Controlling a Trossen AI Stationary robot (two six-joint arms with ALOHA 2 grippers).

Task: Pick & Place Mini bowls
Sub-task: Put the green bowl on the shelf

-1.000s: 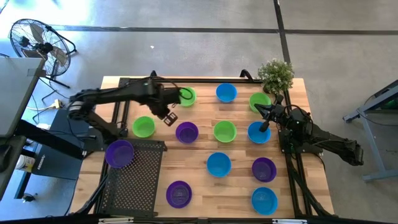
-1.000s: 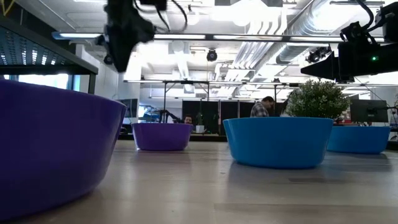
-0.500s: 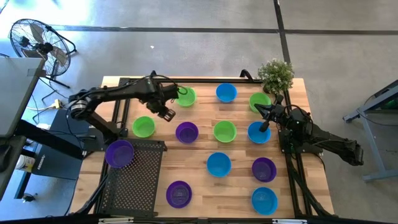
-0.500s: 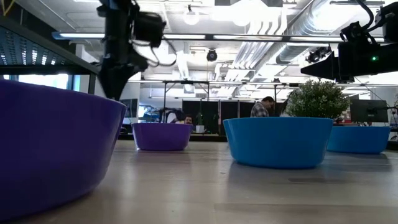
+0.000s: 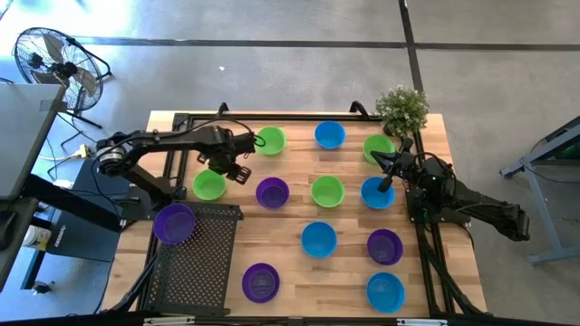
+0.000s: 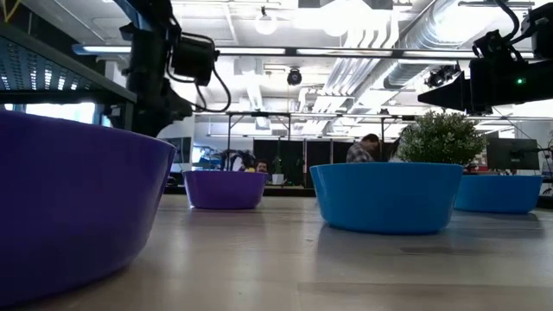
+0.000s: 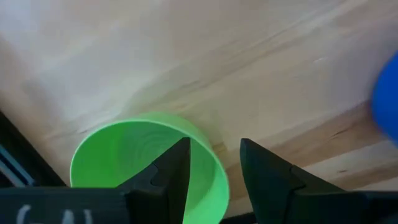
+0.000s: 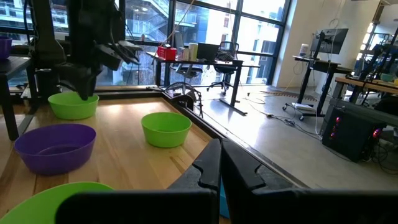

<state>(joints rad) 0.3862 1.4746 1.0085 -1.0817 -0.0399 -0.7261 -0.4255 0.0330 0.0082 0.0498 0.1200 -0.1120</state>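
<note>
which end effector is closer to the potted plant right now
Right. The right end effector sits just in front of the potted plant; the left end effector is far across the table.

Mini bowls (image 5: pixel 327 190) come in solid purple, bright green and blue; wooden table (image 5: pixel 290 263) looks pale tan, with wood-grain strips.

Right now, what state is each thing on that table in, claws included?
Left claw: partly open, hovering above a green bowl's rim.
Green bowl: upright, empty, on the table.
Right claw: shut, holding nothing, fingertips above a green bowl.
Other mini bowls: upright, resting apart.
Potted plant: upright, at the table's corner.
</note>
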